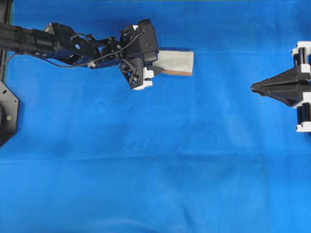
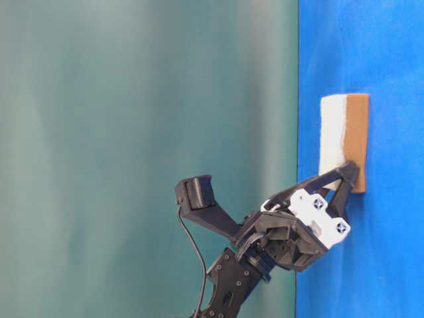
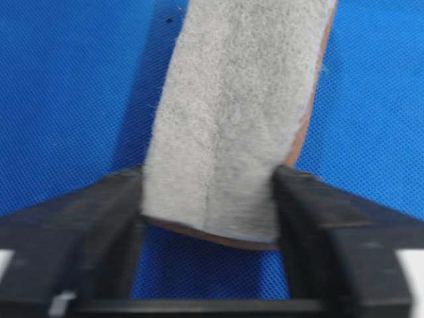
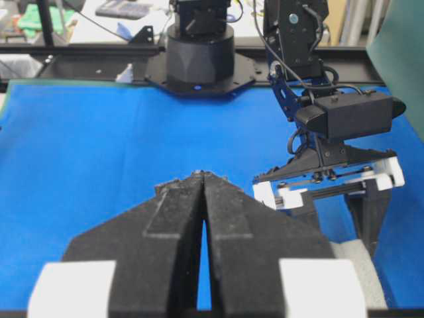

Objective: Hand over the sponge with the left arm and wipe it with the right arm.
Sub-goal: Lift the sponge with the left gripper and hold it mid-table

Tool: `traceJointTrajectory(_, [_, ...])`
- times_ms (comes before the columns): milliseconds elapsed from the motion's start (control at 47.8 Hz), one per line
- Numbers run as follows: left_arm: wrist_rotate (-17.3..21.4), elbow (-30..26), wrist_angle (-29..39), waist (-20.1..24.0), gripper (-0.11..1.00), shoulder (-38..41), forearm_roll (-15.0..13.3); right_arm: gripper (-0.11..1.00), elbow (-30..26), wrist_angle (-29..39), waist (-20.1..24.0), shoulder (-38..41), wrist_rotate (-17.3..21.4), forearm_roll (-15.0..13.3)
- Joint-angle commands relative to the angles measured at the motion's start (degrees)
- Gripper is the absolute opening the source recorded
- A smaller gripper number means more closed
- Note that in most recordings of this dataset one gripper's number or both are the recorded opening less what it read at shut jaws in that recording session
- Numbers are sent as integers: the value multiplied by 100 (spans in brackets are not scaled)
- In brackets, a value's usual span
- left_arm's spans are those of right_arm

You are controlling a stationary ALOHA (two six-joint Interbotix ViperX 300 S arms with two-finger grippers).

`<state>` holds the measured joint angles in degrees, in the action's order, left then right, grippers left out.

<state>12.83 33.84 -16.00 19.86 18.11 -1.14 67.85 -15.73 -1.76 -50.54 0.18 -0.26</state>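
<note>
Your left pincer (image 3: pixel 212 218) is clamping sponge (image 1: pixel 176 62) end near bench (image 1: pixel 146 170) far edge; soft, light, probably compressible. Right pincer (image 1: pixel 253 87) is sitting together, well apart.

A blue cloth (image 1: pixel 146 160) is spread over the work surface. A teal-green backdrop (image 2: pixel 132 99) is seen beside it, and cluttered desks (image 4: pixel 59 13) beyond.

This is a robotics lab bench. A blue cloth (image 1: pixel 146 160) covers the work surface, and a black arm base (image 4: pixel 199 56) is bolted to a black rail (image 4: pixel 79 50) at its far edge. Behind the rail, cables and cluttered desks (image 4: pixel 40 16) show. A plain teal backdrop (image 2: pixel 146 99) screens one side.
</note>
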Motion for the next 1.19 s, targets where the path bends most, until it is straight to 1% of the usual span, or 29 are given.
traceJointTrajectory(0, [18, -79, -9, 53, 40, -167, -18, 0, -70, -26, -9, 35, 9, 9])
traceJointTrajectory(21, [18, -70, -9, 53, 35, -185, -18, 0, -79, -26, -9, 35, 9, 9])
traceJointTrajectory(63, [18, -70, 44, 53, 28, -220, -18, 0, -79, -26, -9, 44, 9, 9])
traceJointTrajectory(125, [9, -70, 149, 53, 24, -316, -18, 0, -79, -26, -9, 53, 9, 9])
traceJointTrajectory(272, [-44, -18, 580, 0, 24, -738, -18, 0, -79, -26, -26, 53, 9, 9])
traceJointTrajectory(439, [-237, 141, 1011, -141, 24, -1441, -18, 0, -79, -35, -79, 53, 9, 9])
traceJointTrajectory(502, [-343, 255, 1125, -237, 24, -1775, -26, 0, -88, -26, -105, 53, 9, 9])
traceJointTrajectory(606, [-387, 448, 1213, -431, 24, -2232, -53, 0, -88, -26, -141, 53, 18, 9])
traceJointTrajectory(753, [-668, 694, 1222, -817, 24, -2795, -70, 0, -105, -26, -176, 70, 18, 9])
traceJointTrajectory(857, [-949, 844, 1213, -1099, 24, -3041, -70, 0, -105, -26, -193, 88, 26, 9])
traceJointTrajectory(941, [-1081, 905, 1213, -1310, 24, -3120, -70, 0, -105, -26, -193, 97, 26, 9])
traceJointTrajectory(1066, [-1169, 905, 1213, -1573, 24, -3120, -70, 0, -123, -26, -193, 132, 44, 9])
traceJointTrajectory(1171, [-1169, 888, 1204, -1661, 24, -3094, -70, 0, -141, -26, -185, 185, 53, 26])
